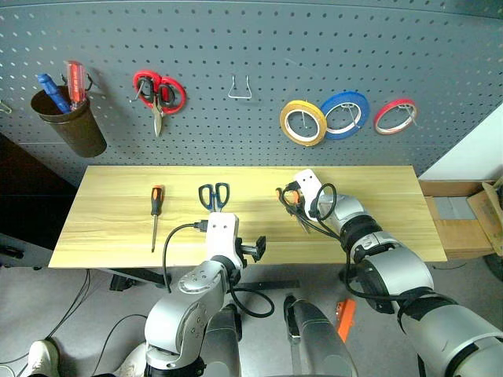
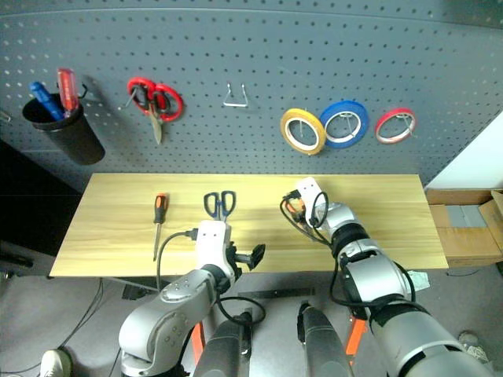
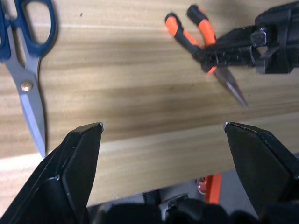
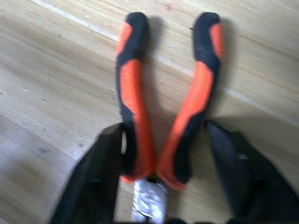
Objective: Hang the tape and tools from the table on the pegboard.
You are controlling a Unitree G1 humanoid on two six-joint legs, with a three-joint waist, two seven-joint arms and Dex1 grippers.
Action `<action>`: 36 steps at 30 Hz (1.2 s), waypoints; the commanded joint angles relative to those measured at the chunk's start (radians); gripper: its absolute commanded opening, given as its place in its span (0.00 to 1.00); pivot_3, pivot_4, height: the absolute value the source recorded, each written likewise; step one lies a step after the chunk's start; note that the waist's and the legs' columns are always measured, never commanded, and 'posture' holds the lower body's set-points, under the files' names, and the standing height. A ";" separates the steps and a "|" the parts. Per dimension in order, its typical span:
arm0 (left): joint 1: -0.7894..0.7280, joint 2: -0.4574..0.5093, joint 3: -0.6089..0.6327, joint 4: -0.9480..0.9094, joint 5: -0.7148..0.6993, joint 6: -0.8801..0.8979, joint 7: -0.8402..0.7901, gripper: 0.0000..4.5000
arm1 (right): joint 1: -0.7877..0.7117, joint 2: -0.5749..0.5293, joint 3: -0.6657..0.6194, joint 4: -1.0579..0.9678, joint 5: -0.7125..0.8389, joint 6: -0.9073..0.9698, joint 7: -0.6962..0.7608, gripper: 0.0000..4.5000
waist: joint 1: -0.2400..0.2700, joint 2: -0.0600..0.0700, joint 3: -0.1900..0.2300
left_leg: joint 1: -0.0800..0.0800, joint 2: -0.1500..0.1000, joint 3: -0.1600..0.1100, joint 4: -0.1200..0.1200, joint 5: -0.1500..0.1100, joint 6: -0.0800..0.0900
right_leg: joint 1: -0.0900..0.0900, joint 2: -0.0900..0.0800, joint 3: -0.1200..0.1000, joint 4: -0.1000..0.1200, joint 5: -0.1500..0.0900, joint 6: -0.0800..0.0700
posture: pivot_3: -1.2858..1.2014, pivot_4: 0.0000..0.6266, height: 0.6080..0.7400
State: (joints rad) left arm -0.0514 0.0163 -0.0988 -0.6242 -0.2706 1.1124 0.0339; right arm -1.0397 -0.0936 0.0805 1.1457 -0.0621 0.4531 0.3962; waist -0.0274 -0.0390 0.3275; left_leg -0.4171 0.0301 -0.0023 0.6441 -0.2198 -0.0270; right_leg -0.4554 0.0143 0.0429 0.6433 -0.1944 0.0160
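Observation:
The pliers [image 4: 135,93], with orange-and-black handles, lie flat on the table [image 1: 377,196] right of its middle. My right gripper [image 4: 163,126] is open and stands astride the handles near the pivot. One finger rests against a handle and a slim gap shows at the other. My left gripper [image 3: 163,128] hangs wide open and empty over the table's front edge, between the pliers and the blue-handled scissors [image 1: 214,196]. The screwdriver [image 1: 156,212] lies further left. The yellow tape [image 1: 303,122] hangs on the pegboard [image 1: 236,39].
On the pegboard hang a blue roll [image 1: 344,115], a small red roll [image 1: 395,115] and red-handled scissors [image 1: 159,93]. A bare wire hook [image 1: 240,88] sits between them. A dark cup [image 1: 69,118] at the far left holds two screwdrivers. A box [image 1: 471,220] stands off the table's right end.

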 commanded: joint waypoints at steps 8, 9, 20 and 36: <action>-0.012 0.004 0.018 -0.044 -0.001 0.004 -0.008 1.00 | 0.034 -0.004 0.031 0.020 -0.036 -0.047 -0.004 0.41 | 0.000 0.000 0.001 | 0.000 0.000 0.000 0.000 0.000 0.000 | 0.000 0.000 0.000 0.000 -0.002 -0.003 | 0.57 0.60 1.00; -0.014 0.005 0.020 -0.046 -0.001 0.006 -0.008 1.00 | 0.036 -0.006 0.026 0.009 -0.029 -0.041 0.008 0.41 | 0.000 0.000 0.001 | 0.000 0.000 0.000 0.000 0.000 0.000 | 0.000 0.000 0.000 0.000 -0.002 -0.003 | 0.57 0.60 1.00; 0.075 0.034 0.109 -0.197 -0.051 -0.056 -0.065 1.00 | 0.483 -0.157 0.018 -1.109 0.155 0.326 0.276 0.41 | 0.012 0.002 0.001 | -0.015 0.001 -0.009 0.000 -0.005 -0.008 | -0.012 -0.002 -0.001 0.001 -0.007 0.008 | 0.56 0.44 1.00; -0.164 0.136 0.294 -0.061 -0.002 -0.337 -0.073 1.00 | 0.300 0.128 0.032 -1.098 0.235 -0.133 0.144 0.41 | 0.017 -0.015 -0.089 | -0.016 -0.001 -0.008 0.002 0.003 -0.015 | -0.014 0.001 -0.006 -0.001 0.004 0.004 | 0.57 0.15 1.00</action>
State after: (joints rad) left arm -0.1834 0.1428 0.1855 -0.6951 -0.2868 0.8261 -0.0492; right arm -0.6734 0.0139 0.1206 -0.0052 0.1944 0.4843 0.5617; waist -0.0103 -0.0538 0.2385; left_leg -0.4310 0.0292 -0.0098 0.6466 -0.2164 -0.0417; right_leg -0.4673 0.0154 0.0373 0.6430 -0.1895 0.0195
